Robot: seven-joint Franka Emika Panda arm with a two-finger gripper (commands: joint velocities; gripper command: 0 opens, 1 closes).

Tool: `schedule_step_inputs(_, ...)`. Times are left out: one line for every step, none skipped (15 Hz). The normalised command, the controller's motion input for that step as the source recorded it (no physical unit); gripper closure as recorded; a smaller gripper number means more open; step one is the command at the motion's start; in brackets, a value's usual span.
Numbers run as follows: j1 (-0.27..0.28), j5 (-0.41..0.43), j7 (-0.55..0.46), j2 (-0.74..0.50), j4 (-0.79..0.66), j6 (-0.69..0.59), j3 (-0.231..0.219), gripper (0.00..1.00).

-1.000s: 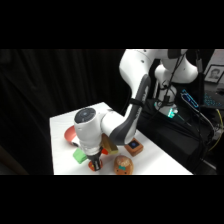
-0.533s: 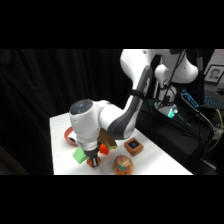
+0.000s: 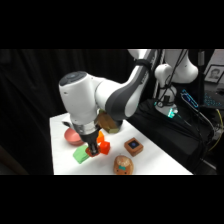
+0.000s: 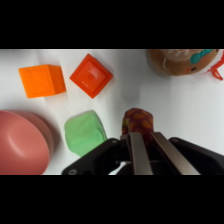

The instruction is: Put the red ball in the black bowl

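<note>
Fingers [image 4: 135, 150] of the white arm's gripper [image 4: 150, 155] were almost shut, pinching the small round red ball [image 4: 138, 121] with light speckles, right at their tips, low in the middle of the wrist view. Grabbing looked done. Carrying it to the black bowl was left; the black bowl showed in part behind the gripper.

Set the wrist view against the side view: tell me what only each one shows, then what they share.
Only the wrist view: nothing. Only the side view: the white arm itself and a brown box with a blue top. Both: the red ball, gripped at the tips of the end effector, the pink bowl, the green block, the orange cube, the red-orange cube and the tan figure. Only the side view shows part of a black bowl.
</note>
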Motion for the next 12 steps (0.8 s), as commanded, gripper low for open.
schedule_step_inputs(-0.127, -0.029, -0.13, -0.51, -0.38, -0.11, 0.087, 0.97)
schedule_step_inputs(-0.139, -0.014, -0.13, -0.53, -0.43, -0.06, 0.093, 0.98)
schedule_step_inputs(-0.132, -0.029, -0.11, -0.53, -0.46, -0.01, 0.085, 0.98)
schedule_step_inputs(-0.133, -0.044, -0.09, -0.54, -0.51, 0.04, 0.072, 0.98)
schedule_step_inputs(-0.144, -0.047, -0.09, -0.54, -0.55, 0.07, 0.065, 0.98)
schedule_step_inputs(-0.159, -0.04, -0.11, -0.58, -0.62, 0.11, 0.061, 0.98)
schedule_step_inputs(-0.163, -0.032, -0.11, -0.58, -0.63, 0.12, 0.062, 0.97)
schedule_step_inputs(-0.159, -0.057, -0.09, -0.62, -0.68, 0.17, 0.045, 0.97)
schedule_step_inputs(-0.164, -0.066, -0.09, -0.59, -0.66, 0.19, 0.037, 0.98)
schedule_step_inputs(-0.172, -0.065, -0.11, -0.54, -0.61, 0.18, 0.032, 0.98)
schedule_step_inputs(-0.187, -0.04, -0.13, -0.51, -0.58, 0.2, 0.028, 0.98)
schedule_step_inputs(-0.193, -0.027, -0.14, -0.48, -0.55, 0.2, 0.021, 0.98)
